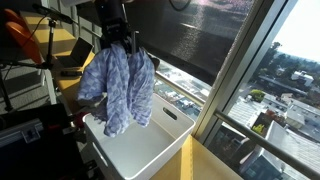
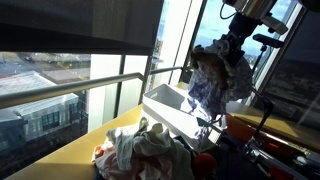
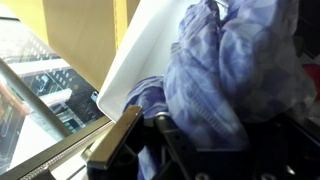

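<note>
1. Cloth hangs from the claw (image 1: 118, 40) in an exterior view. The jaws are pressed together on the top of a blue-and-white cloth (image 1: 118, 85), which droops in loose folds straight below them. A white bin (image 1: 150, 150) stands under the claw with its open mouth facing up. The cloth's lower end reaches about rim level, and I cannot tell whether it touches.
2. In an exterior view, the claw (image 2: 236, 42) pinches the same cloth (image 2: 212, 85) from above, with the bin (image 2: 165, 100) below and slightly aside of it. A heap of clothes (image 2: 145, 150) lies lower, well apart from the claw, on a yellow tabletop (image 2: 70, 150).
3. In the wrist view, the claw (image 3: 148, 128) sits at the bottom edge with cloth (image 3: 230, 70) gathered between its fingers (image 3: 115, 145). The folds fill the space beyond them. The bin's white wall (image 3: 140, 60) shows past the claw, beside the cloth.
</note>
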